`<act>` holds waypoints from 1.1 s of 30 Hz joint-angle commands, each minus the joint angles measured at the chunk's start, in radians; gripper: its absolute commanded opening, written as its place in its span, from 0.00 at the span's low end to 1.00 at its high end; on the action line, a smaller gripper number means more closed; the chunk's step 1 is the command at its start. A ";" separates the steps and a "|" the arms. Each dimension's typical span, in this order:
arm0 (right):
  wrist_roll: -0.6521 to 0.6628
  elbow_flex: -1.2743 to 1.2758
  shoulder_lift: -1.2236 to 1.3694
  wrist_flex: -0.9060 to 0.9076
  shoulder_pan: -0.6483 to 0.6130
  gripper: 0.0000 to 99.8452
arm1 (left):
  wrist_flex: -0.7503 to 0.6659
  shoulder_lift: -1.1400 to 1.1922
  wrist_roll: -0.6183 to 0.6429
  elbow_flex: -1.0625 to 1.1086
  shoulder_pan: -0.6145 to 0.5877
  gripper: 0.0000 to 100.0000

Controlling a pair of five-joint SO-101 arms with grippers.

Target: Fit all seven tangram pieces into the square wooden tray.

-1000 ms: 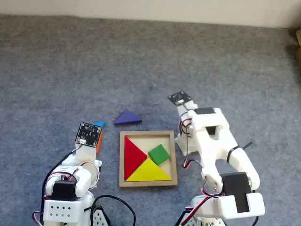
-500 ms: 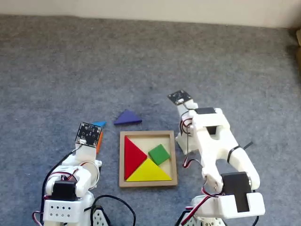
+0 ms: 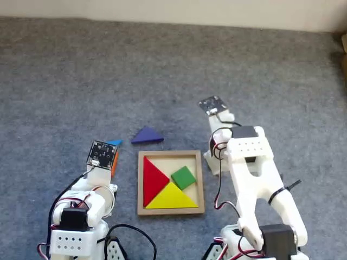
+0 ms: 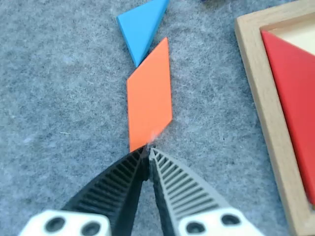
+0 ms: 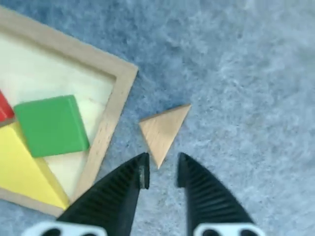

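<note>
The square wooden tray (image 3: 171, 208) holds a red triangle (image 3: 153, 176), a green square (image 3: 184, 177) and a yellow triangle (image 3: 171, 197). A purple triangle (image 3: 147, 135) lies just beyond it. Left of the tray lie a blue triangle (image 4: 142, 24) and an orange parallelogram (image 4: 149, 96). My left gripper (image 4: 149, 151) is shut, its tips at the parallelogram's near corner. Off the tray's right rim (image 5: 110, 123) lies a plain wood triangle (image 5: 163, 129). My right gripper (image 5: 161, 167) is open just above that triangle's near point.
Grey carpet (image 3: 162, 65) covers the whole surface, with broad free room beyond the tray. The right arm (image 3: 249, 162) stretches along the tray's right side. The left arm's base (image 3: 76, 222) sits at the near left.
The right arm has stretched a little farther from its base, its wrist camera shifting away and slightly right. The left arm and all pieces stayed put.
</note>
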 commanded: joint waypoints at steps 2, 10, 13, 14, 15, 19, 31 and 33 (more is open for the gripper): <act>-0.069 -0.007 -0.048 -0.001 -0.044 0.21 | 0.005 -0.048 -0.006 0.021 -0.010 0.01; -0.175 0.025 -0.047 -0.130 -0.101 0.21 | 0.005 -0.048 -0.006 0.021 -0.010 0.01; -0.175 0.065 -0.045 -0.165 -0.101 0.21 | 0.005 -0.048 -0.006 0.021 -0.010 0.01; -0.175 0.076 -0.045 -0.180 -0.101 0.21 | 0.005 -0.048 -0.006 0.021 -0.010 0.01; -0.175 0.085 -0.045 -0.196 -0.101 0.21 | 0.005 -0.048 -0.006 0.021 -0.010 0.01; -0.219 0.102 -0.045 -0.231 -0.101 0.21 | 0.005 -0.048 -0.006 0.021 -0.010 0.01; -0.259 0.102 -0.045 -0.257 -0.099 0.21 | 0.005 -0.048 -0.006 0.021 -0.010 0.01; -0.259 0.101 -0.045 -0.255 -0.099 0.21 | 0.005 -0.048 -0.006 0.021 -0.010 0.01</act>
